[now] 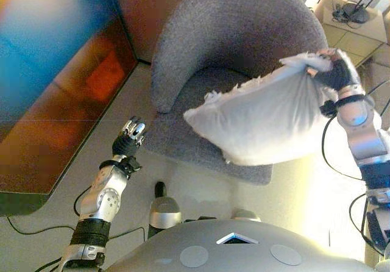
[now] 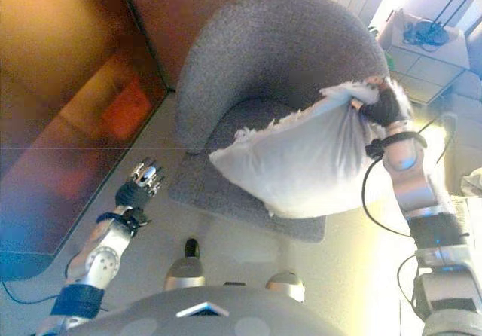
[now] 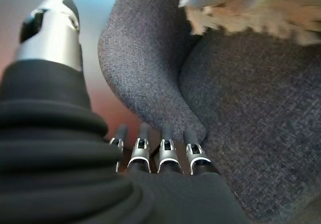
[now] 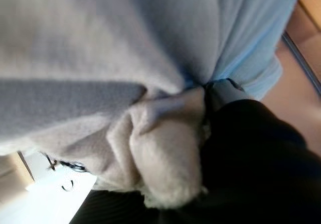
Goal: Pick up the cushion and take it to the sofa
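A pale grey cushion point(image 1: 268, 116) with a fringed edge hangs in the air above the seat of a grey armchair point(image 1: 231, 28). My right hand point(image 1: 338, 71) is shut on the cushion's upper right corner; the bunched cloth point(image 4: 160, 133) fills the right wrist view. My left hand point(image 1: 129, 139) is empty, with relaxed fingers, low by the chair's front left corner. In the left wrist view its fingers point(image 3: 165, 151) point at the chair's arm point(image 3: 145, 68), with the cushion's fringe point(image 3: 241, 13) above.
A dark glossy cabinet or table point(image 1: 55, 83) stands to the left of the chair. A small white stand point(image 1: 350, 16) with cables sits at the back right. Pale floor point(image 1: 201, 189) lies in front of the chair.
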